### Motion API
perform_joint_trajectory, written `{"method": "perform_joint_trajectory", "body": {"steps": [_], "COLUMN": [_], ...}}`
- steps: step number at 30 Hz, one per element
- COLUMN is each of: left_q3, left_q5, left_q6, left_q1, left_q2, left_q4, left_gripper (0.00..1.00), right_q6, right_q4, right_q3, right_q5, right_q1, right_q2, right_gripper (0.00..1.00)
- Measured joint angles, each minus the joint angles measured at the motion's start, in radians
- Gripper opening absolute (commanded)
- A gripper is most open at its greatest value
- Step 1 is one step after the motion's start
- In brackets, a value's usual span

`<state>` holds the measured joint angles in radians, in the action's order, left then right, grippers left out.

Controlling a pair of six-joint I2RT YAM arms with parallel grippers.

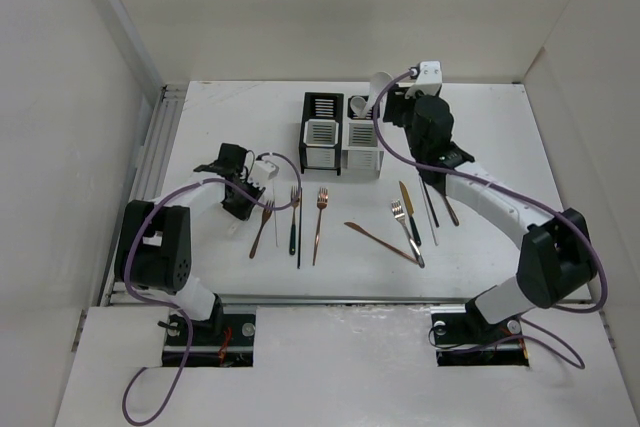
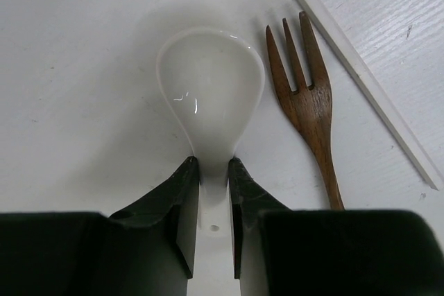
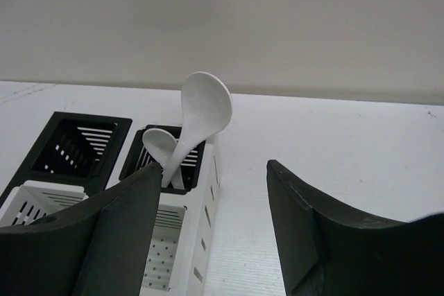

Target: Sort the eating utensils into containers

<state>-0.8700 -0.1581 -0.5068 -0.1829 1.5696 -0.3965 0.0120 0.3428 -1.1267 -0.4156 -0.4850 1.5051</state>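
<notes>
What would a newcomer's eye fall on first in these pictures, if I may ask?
The left gripper is shut on the handle of a white spoon, with a brown fork beside it on the table. Two more white spoons stand in a black-rimmed compartment of the holders, the right gripper open just before them. Loose forks and knives lie in a row between the arms.

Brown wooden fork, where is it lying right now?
In the left wrist view the brown wooden fork lies flat on the white table, just right of the glossy white spoon whose handle the left gripper pinches.
</notes>
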Motion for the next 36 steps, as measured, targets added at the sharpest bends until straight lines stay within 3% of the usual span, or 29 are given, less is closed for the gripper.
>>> {"method": "perform_joint_trajectory", "body": {"steps": [6,12,19,22,28,36], "left_q3": [-0.018,-0.196,-0.393,-0.499,-0.762,-0.797], "left_q5": [-0.01,-0.012,-0.05,-0.09,-0.149,-0.206], "left_q6": [0.018,0.051,0.117,0.164,0.283,0.489], "left_q1": [0.052,0.108,0.055,-0.023,-0.174,-0.254], "left_q2": [0.0,-0.037,-0.078,-0.004,0.286,0.542], "left_q4": [-0.006,0.034,0.424,0.583,0.816,1.004], "left_gripper": [0.0,0.0,0.0,0.0,0.0,0.0], "right_q6": [-0.001,0.003,0.013,0.02,0.031,0.037], "right_q4": [0.001,0.0,0.0,0.001,-0.047,-0.139], "right_q3": [0.011,0.009,-0.01,-0.013,-0.008,0.072], "right_q5": [-0.018,-0.013,0.013,0.012,-0.011,-0.087], "right_q1": [0.002,0.034,0.093,0.095,0.1,0.116], "right_q2": [-0.024,-0.024,-0.024,-0.024,-0.06,-0.216], "right_gripper": [0.64,0.61,0.59,0.59,0.59,0.59]}}
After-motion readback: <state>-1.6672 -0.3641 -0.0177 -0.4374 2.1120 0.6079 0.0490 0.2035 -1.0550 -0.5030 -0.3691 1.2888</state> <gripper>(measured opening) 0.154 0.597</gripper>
